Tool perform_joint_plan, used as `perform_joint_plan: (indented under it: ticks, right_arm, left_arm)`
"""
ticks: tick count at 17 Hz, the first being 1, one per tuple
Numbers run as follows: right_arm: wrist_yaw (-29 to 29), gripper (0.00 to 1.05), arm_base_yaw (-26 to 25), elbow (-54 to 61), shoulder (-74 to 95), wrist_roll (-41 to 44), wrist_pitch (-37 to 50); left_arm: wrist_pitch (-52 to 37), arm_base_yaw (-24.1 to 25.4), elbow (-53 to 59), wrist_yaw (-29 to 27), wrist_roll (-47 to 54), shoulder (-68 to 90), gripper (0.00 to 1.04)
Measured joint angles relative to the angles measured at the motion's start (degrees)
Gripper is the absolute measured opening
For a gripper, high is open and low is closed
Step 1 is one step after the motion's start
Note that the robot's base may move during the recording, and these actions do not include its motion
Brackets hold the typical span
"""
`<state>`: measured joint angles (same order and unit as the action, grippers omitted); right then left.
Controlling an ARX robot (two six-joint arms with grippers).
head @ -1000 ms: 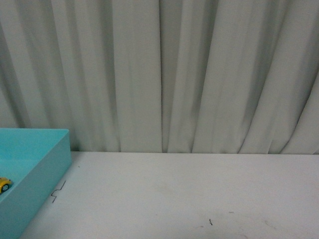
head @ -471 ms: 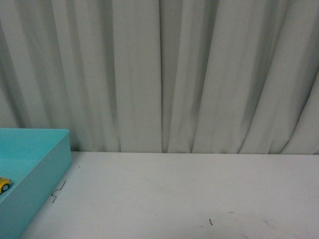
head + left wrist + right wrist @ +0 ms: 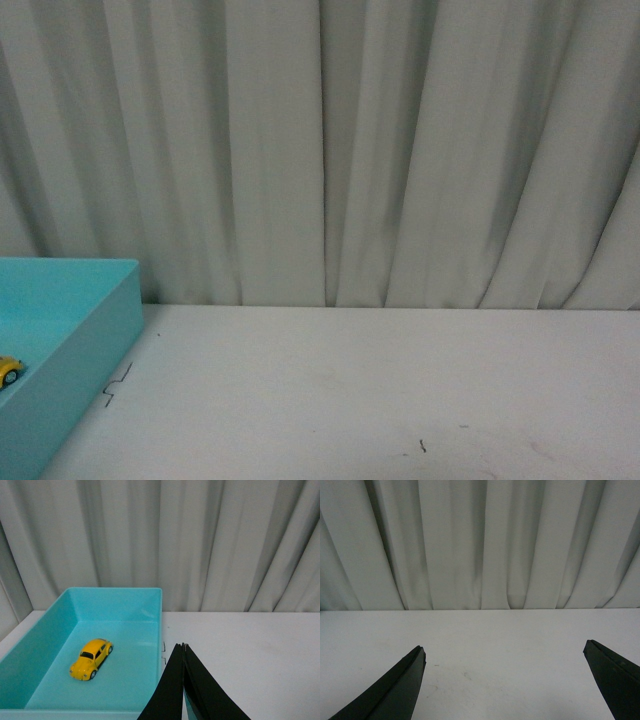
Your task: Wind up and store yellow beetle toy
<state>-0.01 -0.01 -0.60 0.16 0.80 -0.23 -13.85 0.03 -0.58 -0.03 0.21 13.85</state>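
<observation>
The yellow beetle toy (image 3: 91, 658) already sits inside the blue bin (image 3: 150, 596) at the bench's (image 3: 400, 390) nine o'clock, so storing looks done; left hand (image 3: 183, 647) pressed together, right hand (image 3: 504, 652) spread, both need only retreat.

Left gripper (image 3: 183, 647) is being held with its black fingers (image 3: 172, 680) pressed together, tips meeting, nothing being gripped between them. Right gripper (image 3: 505, 652) is being held wide apart, its two dark fingers (image 3: 402, 680) being splayed to either side, the gap between them being kept bare.
</observation>
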Motion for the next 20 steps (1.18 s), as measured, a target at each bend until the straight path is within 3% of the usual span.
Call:
perform_joint_plan:
  ticks: [5,6,7,14,20]
  right_arm:
    - [0.0,0.98,0.0,0.0,0.0,0.0,0.0]
    - [0.0,0.98,0.0,0.0,0.0,0.0,0.0]
    - [0.0,0.98,0.0,0.0,0.0,0.0,0.0]
    - [0.0,0.98,0.0,0.0,0.0,0.0,0.0]
    - [0.0,0.98,0.0,0.0,0.0,0.0,0.0]
  left_arm:
    - [4.1,0.0,0.0,0.0,0.0,-4.1,0.02]
    - [12.6,0.0,0.0,0.1,0.0,-9.4,0.02]
    - [14.5,0.0,0.0,0.0,0.0,-12.6,0.02]
    - [14.1,0.0,0.0,0.0,0.0,-13.5,0.05]
    - [14.1,0.0,0.0,0.0,-0.1,-13.5,0.68]
